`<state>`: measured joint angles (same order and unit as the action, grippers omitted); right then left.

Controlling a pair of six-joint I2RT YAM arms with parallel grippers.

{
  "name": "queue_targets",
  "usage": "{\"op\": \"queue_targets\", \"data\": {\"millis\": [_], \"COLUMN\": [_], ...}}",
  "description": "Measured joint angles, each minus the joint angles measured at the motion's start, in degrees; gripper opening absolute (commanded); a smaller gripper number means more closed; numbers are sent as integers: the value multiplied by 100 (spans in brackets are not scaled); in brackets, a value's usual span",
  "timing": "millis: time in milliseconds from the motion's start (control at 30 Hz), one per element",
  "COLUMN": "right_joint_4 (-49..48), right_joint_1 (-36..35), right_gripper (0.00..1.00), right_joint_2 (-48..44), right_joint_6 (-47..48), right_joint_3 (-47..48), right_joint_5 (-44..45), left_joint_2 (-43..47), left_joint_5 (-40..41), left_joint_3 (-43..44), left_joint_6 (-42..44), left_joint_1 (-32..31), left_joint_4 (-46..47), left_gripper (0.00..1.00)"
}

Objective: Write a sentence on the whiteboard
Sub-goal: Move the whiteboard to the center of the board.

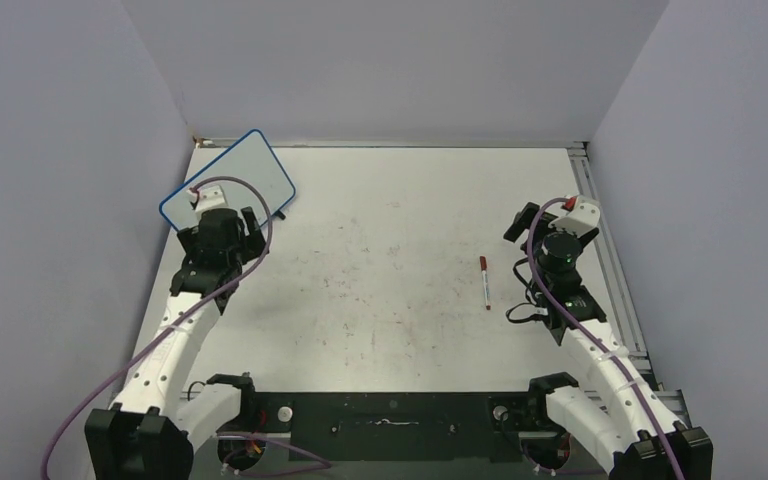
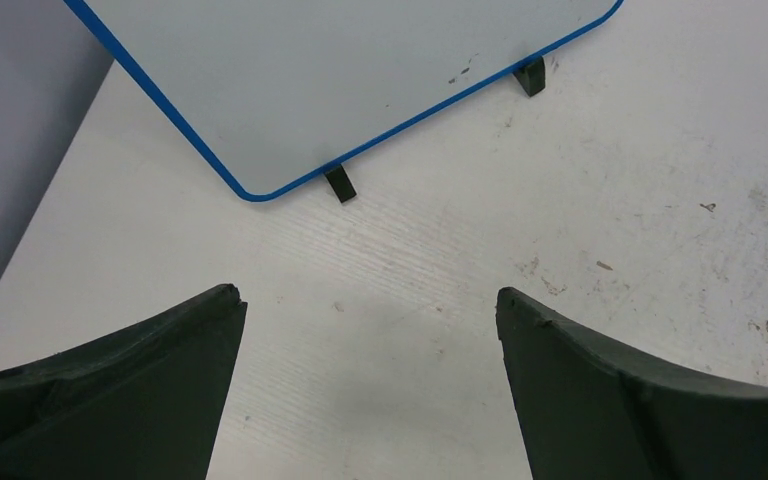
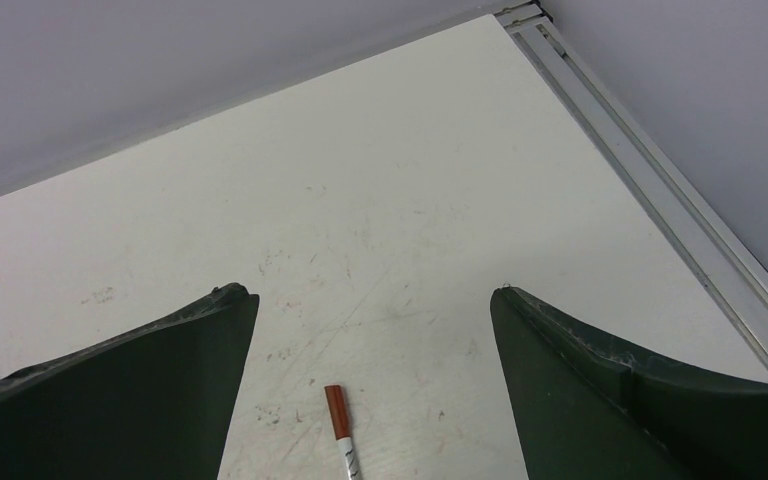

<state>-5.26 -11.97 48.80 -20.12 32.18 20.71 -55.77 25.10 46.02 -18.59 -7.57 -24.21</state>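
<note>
The whiteboard [image 1: 228, 180], blue-framed with small black feet, stands tilted at the far left corner of the table. Its face is blank in the left wrist view [image 2: 360, 70] apart from a few tiny specks; the sentence does not show anywhere. My left gripper [image 1: 224, 218] is open and empty just in front of the board's near corner, with bare tabletop between its fingertips [image 2: 368, 293]. A red-capped marker [image 1: 484, 280] lies on the table, right of centre. My right gripper [image 1: 546, 226] is open and empty, to the right of the marker, whose cap end [image 3: 336, 410] lies clear of the fingers.
The white tabletop [image 1: 390, 260] carries faint red smudges. Grey walls close in the left, back and right sides. A metal rail [image 1: 600, 240] runs along the table's right edge, also in the right wrist view [image 3: 660, 190].
</note>
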Motion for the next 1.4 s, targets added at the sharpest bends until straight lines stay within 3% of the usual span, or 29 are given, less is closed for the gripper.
{"op": "queue_targets", "data": {"millis": [233, 400, 800, 1400], "right_joint_4": [20, 22, 37, 35], "right_joint_1": [0, 0, 0, 0], "right_gripper": [90, 90, 90, 90], "right_joint_2": [-181, -210, -348, -317], "right_joint_6": [-2, -4, -2, -2], "right_joint_3": [0, 0, 0, 0], "right_joint_5": [-332, -581, -737, -793], "left_joint_2": [-1047, -1801, -3128, -3827], "left_joint_5": [-426, -387, -195, -225], "left_joint_3": [7, 170, 570, 748], "left_joint_6": [-549, -804, -984, -949], "left_joint_1": [651, 667, 955, 1086], "left_joint_4": [68, 133, 435, 717], "left_gripper": [100, 79, 49, 36]}}
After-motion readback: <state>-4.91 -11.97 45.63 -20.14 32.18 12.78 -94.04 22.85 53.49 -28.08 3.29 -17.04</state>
